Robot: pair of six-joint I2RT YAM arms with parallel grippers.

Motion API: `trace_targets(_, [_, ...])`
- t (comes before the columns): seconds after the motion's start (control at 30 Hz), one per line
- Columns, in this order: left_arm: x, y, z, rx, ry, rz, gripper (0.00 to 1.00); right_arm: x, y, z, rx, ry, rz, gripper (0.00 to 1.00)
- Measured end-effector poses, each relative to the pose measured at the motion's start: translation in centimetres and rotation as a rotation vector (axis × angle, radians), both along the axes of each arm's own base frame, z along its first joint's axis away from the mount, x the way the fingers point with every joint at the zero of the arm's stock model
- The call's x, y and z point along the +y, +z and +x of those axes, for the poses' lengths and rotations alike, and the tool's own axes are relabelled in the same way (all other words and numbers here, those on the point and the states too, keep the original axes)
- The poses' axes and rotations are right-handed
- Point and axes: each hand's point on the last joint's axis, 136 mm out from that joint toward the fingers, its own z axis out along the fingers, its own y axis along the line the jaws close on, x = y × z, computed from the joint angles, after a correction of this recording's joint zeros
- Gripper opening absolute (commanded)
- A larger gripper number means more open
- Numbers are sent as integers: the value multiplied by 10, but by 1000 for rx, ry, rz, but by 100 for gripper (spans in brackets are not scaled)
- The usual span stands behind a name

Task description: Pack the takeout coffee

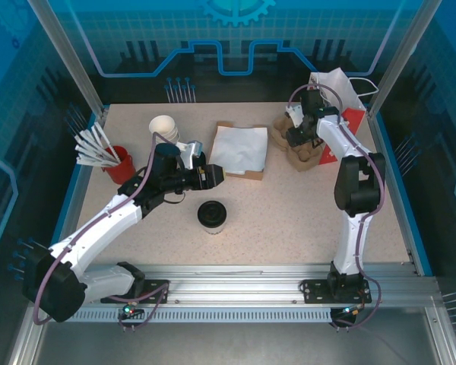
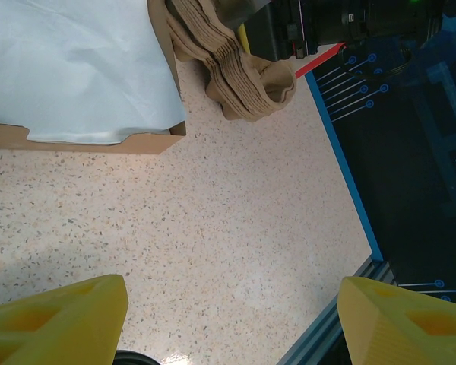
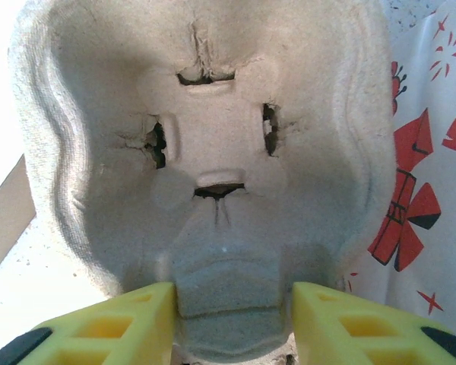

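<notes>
R pincer (image 3: 234,304) pinches pulp cup carrier (image 3: 213,114) beside gift bag (image 3: 425,190), prob. readying it for packing, while L pincer (image 2: 232,295), spread & empty, hovers by takeout coffee (image 1: 211,216) standing mid table (image 1: 311,220).

Robot lab cell: aluminium frame (image 1: 68,57), blue panels (image 1: 137,30).

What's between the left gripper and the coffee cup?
Nothing! Just bare speckled table between the left gripper and the takeout coffee, in the top view.
</notes>
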Motion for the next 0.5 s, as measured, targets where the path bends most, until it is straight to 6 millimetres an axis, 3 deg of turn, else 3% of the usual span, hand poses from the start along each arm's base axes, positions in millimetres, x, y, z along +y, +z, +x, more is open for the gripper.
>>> trace_targets(0.2, [0,0,0,0,-1,0,75,1,1,-1,6,7,3,35])
trace_targets(0.5, [-1,0,0,-1,-2,0,75,0,6,-4,8,5,4,31])
